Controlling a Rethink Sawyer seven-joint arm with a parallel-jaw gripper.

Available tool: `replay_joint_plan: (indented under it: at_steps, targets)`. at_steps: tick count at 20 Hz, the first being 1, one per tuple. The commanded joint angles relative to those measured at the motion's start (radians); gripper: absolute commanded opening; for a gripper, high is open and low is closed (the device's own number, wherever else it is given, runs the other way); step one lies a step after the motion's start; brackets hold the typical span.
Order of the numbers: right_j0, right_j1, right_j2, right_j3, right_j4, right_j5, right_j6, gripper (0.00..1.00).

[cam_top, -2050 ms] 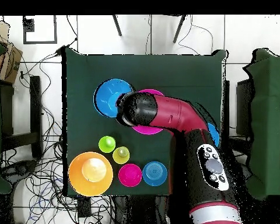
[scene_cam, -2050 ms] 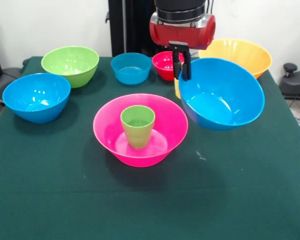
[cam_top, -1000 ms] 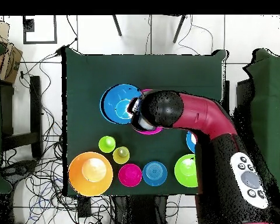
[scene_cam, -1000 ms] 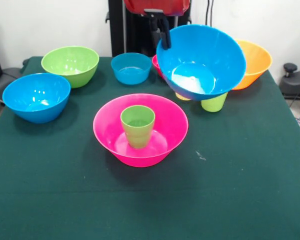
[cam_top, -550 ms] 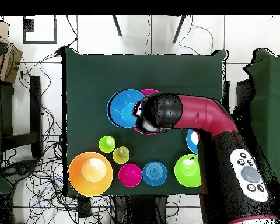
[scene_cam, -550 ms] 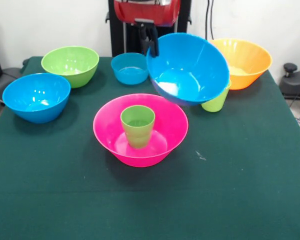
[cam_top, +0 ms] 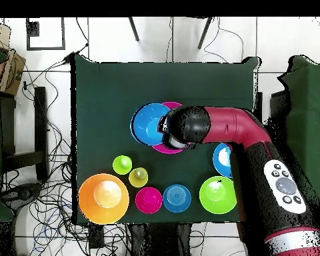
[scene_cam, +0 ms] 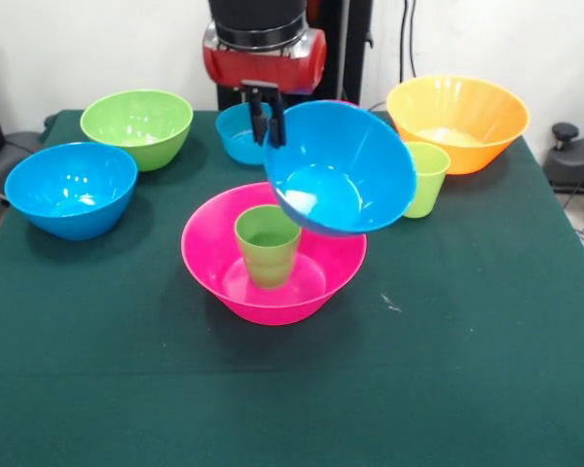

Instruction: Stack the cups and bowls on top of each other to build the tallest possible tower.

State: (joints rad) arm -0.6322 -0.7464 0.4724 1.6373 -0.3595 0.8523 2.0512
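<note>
My gripper [scene_cam: 268, 125] is shut on the rim of a medium blue bowl [scene_cam: 343, 170] and holds it tilted in the air, over the far right part of the wide pink bowl [scene_cam: 273, 304]. A green cup [scene_cam: 268, 243] stands upright inside the pink bowl, just left of and below the held bowl. In the overhead view the held blue bowl [cam_top: 149, 123] overlaps the pink bowl [cam_top: 168, 150], and my wrist covers the cup. A second green cup [scene_cam: 426, 180] stands on the table to the right. A yellow-orange cup [cam_top: 138, 177] shows only in the overhead view.
A large orange bowl [scene_cam: 457, 112] stands at the far right. A green bowl [scene_cam: 136, 126] and another blue bowl [scene_cam: 70, 190] stand at the left. A small blue bowl [scene_cam: 236, 141] sits behind my gripper. A small red bowl [cam_top: 149, 200] shows in the overhead view.
My gripper has carried the blue bowl from the right side, up and then leftward and down, to a spot over the pink bowl. The second green cup is now uncovered.
</note>
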Motion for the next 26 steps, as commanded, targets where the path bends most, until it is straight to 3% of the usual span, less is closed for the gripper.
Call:
replay_joint_plan:
  at_steps: [1, 15, 26]
  targets:
    - [-0.033, 0.066, 0.090, -0.048, -0.074, -0.051, -0.244, 0.00]
    - [-0.080, 0.073, 0.167, -0.037, -0.062, 0.006, -0.235, 0.00]
    - [-0.120, 0.093, 0.214, -0.092, -0.068, 0.093, -0.296, 0.00]
